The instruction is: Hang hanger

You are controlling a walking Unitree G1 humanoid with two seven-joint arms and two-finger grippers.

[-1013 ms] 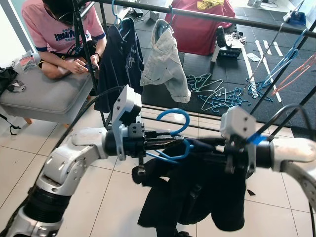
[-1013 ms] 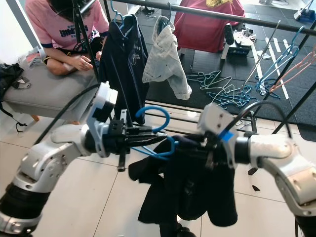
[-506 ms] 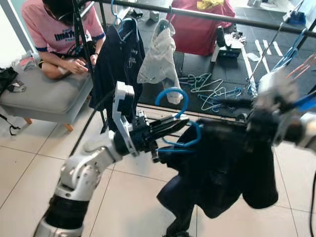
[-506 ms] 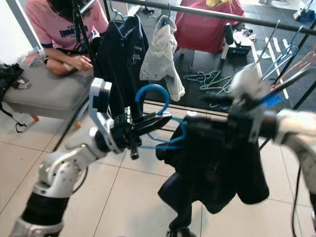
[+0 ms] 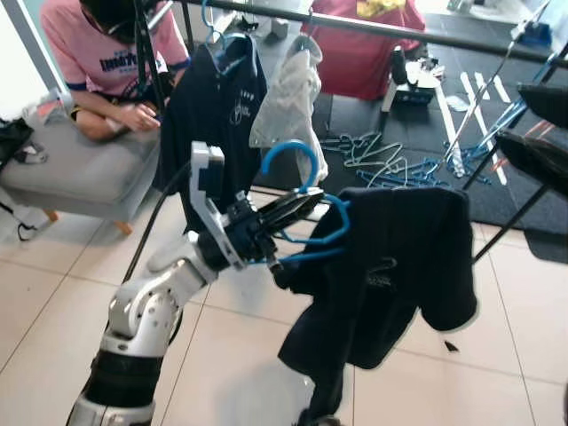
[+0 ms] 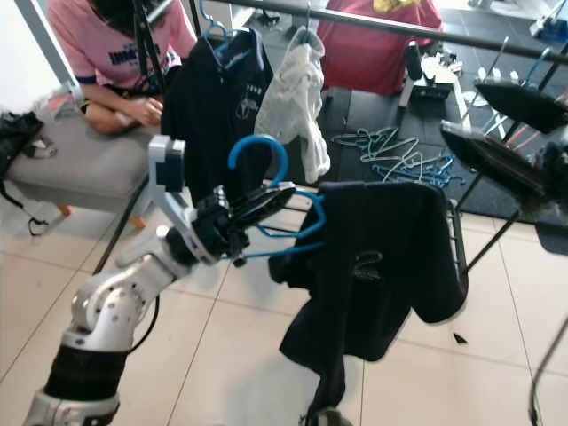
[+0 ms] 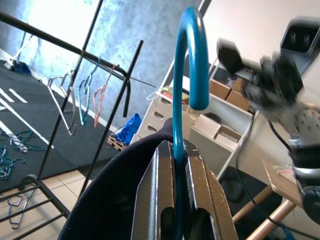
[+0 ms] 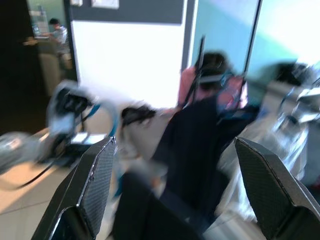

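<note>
Blue plastic hanger [image 5: 306, 209] carrying a dark garment [image 5: 390, 266] is clamped in the left tool [image 5: 288, 213], right tool [image 6: 497, 124] released; lifting its hook onto the black metal rail [image 5: 373, 27] is judged next.

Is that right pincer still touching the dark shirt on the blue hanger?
Apart. In the right eye view the right pincer is spread open off to the side, with floor visible between it and the dark shirt. The left pincer alone grips the blue hanger.

Bright daylight throughout; head views sharp, right wrist view heavily motion-blurred.
</note>
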